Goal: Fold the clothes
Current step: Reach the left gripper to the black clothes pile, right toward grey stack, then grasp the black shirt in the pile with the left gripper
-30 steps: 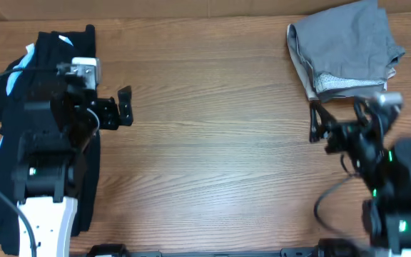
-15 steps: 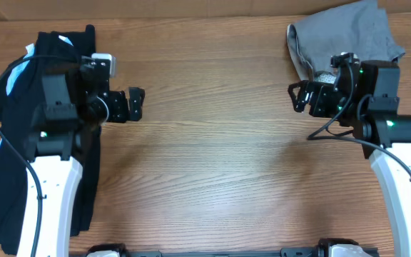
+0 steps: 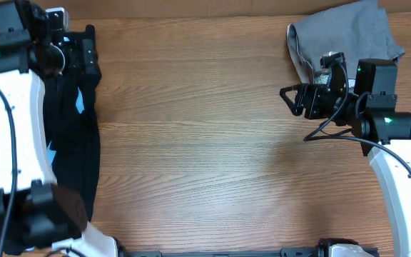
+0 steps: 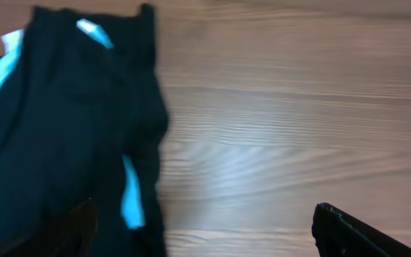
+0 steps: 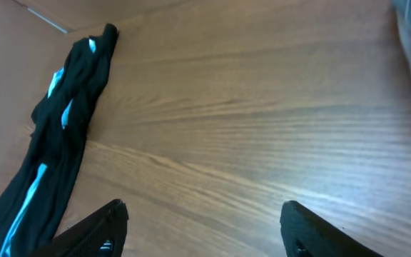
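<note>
The left gripper (image 3: pixel 89 56) is out over the far left corner of the bench (image 3: pixel 205 143), and in the left wrist view (image 4: pixel 205 214) its fingers (image 4: pixel 355 232) stand wide apart at the two lower corners of the picture, released, with nothing between them. One finger hangs over dark cloth, the other over bare wood. From these views I cannot tell whether either tip touches what lies under it. The right gripper (image 3: pixel 289 102) sits on the right side of the bench, pointing toward the middle. In the right wrist view (image 5: pixel 204 207) its fingers (image 5: pixel 98 228) are also spread, with only wood grain between them, holding nothing. The clothes (image 3: pixel 73 157) lie in a long rumpled heap along the left edge of the bench, running from the far left corner toward the near edge. They are mostly black, with light blue showing through in streaks. From the left wrist they (image 4: pixel 63 121) fill the left part of the picture, under and ahead of one finger. From the right wrist they (image 5: pixel 59 135) are a dark strip well away across the bench. The grey garments (image 3: pixel 348 36), with a pale speckled lining showing at their near edge, are bunched in the far right corner, just behind the right gripper's wrist.
</note>
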`<state>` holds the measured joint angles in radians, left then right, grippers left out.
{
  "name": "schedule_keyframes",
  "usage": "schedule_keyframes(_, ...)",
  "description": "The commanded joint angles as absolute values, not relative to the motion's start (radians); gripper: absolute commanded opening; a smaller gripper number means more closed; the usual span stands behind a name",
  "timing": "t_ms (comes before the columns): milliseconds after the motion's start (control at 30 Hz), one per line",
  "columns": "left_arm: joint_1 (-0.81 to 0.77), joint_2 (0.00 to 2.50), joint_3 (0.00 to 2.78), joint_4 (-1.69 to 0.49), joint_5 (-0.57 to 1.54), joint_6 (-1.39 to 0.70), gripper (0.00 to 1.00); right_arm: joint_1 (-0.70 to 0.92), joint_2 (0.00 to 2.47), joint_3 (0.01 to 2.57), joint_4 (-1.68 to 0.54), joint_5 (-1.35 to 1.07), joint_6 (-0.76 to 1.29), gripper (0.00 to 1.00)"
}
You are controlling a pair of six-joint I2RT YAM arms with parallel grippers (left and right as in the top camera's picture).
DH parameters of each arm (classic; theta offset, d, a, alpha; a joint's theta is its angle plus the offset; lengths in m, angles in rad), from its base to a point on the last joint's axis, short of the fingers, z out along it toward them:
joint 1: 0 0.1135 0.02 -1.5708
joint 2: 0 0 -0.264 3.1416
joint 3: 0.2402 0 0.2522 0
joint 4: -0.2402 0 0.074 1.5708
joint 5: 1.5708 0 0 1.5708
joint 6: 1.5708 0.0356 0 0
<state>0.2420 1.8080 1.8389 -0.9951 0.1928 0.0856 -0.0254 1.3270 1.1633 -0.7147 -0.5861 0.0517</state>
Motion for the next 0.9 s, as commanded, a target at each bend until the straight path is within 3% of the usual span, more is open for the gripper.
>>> schedule_keyframes(0,0.255,1.897,1.88,-0.991,0.115,0.136,0.96,-0.022,1.315,1.193,-0.73,-0.604,0.045,0.7)
schedule_keyframes(167,0.265,2.006,1.88,-0.97,0.079,0.161,0.86,-0.022,1.315,1.193,-0.768,-0.604,0.044,0.7)
schedule_keyframes(533,0.296,2.147,1.88,-0.901,-0.003,0.161,0.8,-0.022,1.315,1.192,-0.815,-0.596,0.044,0.68)
schedule_keyframes(867,0.301,2.229,1.88,-0.874,-0.001,0.16,0.52,-0.022,1.315,1.192,-0.829,-0.574,0.044,0.64)
